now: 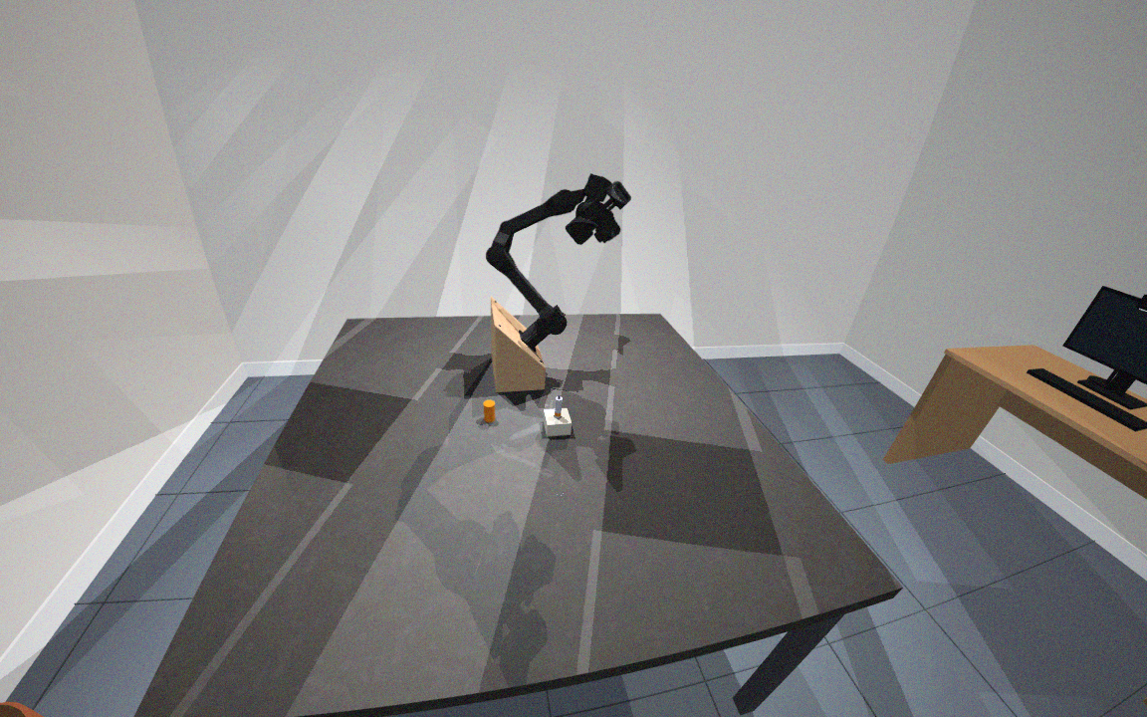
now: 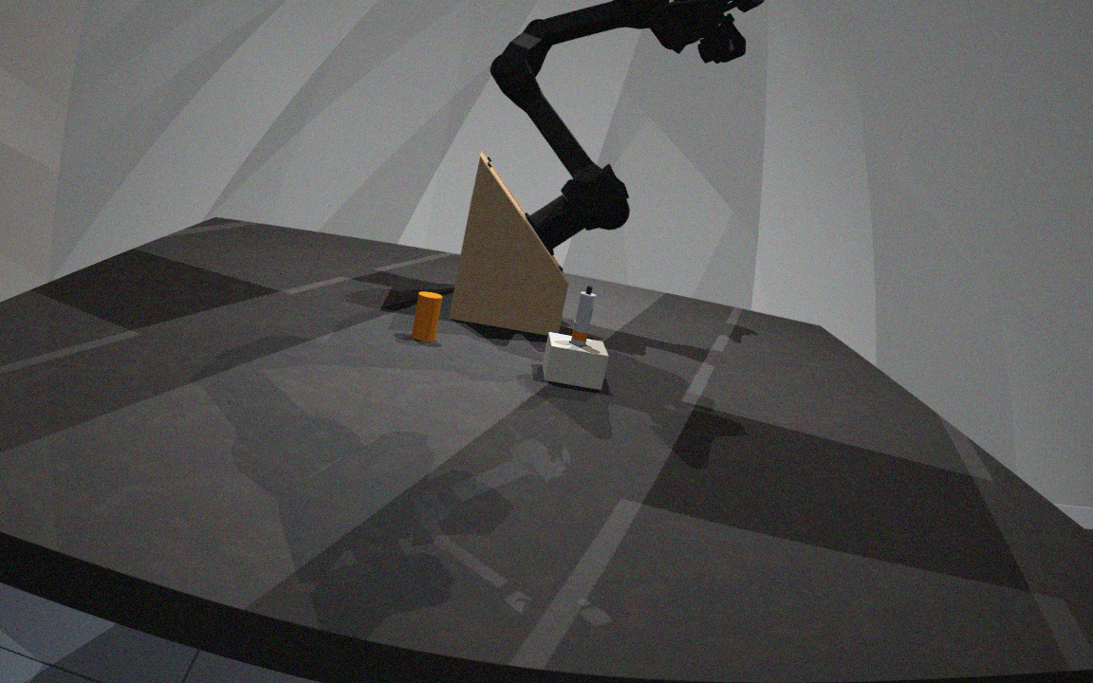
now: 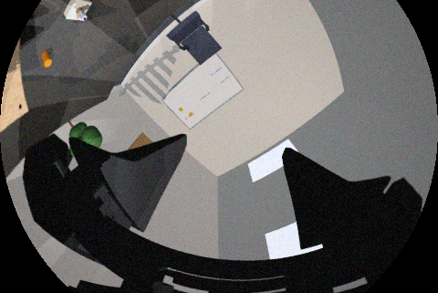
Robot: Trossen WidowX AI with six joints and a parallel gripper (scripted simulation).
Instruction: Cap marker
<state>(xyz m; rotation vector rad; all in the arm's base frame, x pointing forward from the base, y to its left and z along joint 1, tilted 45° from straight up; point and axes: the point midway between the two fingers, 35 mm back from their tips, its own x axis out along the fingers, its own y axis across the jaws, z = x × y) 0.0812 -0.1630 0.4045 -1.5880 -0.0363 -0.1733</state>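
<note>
The marker [image 1: 558,407] [image 2: 585,314] [image 3: 81,14] stands upright in the white holder block [image 1: 557,428] [image 2: 574,366] [image 3: 71,12], with its dark bare tip up in the exterior view. The orange cap [image 1: 488,411] [image 2: 426,317] [image 3: 46,59] stands on the table, left of the block in the top and exterior views and apart from it. My gripper [image 1: 593,238] [image 3: 235,146] is open, with nothing between its fingers. It is raised high above the table, well away from cap and marker.
The wooden arm mount [image 1: 517,360] [image 2: 508,254] stands on the table [image 1: 693,571] [image 2: 788,628] behind the cap and block. A desk [image 1: 988,365] with a monitor [image 1: 1139,343] stands off to the right. The wrist view also shows a chair [image 3: 203,44] and a whiteboard [image 3: 205,94].
</note>
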